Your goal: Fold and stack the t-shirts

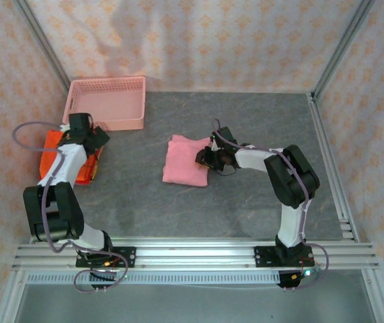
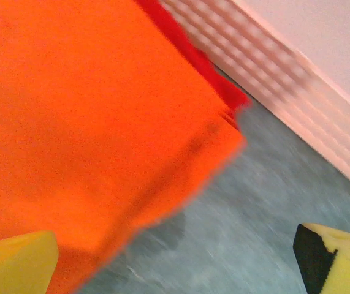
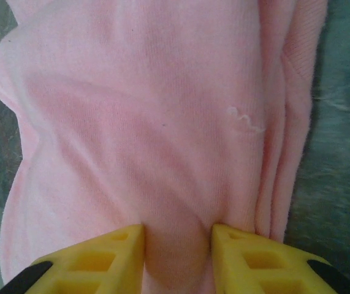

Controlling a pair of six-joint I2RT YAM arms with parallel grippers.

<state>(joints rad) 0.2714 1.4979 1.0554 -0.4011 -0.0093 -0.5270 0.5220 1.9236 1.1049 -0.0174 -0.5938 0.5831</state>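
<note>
**Q:** What is lying on the grey table (image 1: 245, 208), from largest to smallest?

**A:** A pink mesh basket (image 1: 104, 124) is standing at the far left. Just near of it, the orange-red t-shirts (image 1: 49, 153) are lying folded in a pile. The pink t-shirt (image 1: 181, 165) is resting folded near the table's middle, well apart from that pile.

**Q:** What are the grippers doing?

**A:** The left gripper (image 2: 175, 257) is hovering over the pile's edge, jaws spread wide and empty. The right gripper (image 3: 178, 245) is pinching a raised ridge of the pink t-shirt between its fingers (image 3: 113, 257).

**Q:** What is threatening the next step?

**A:** The pinch is probably catching only the upper layers, so lifting may be unfolding the shirt. Dragging it leftward could be rucking it. A landing off-centre would be leaving the stack lopsided.
</note>
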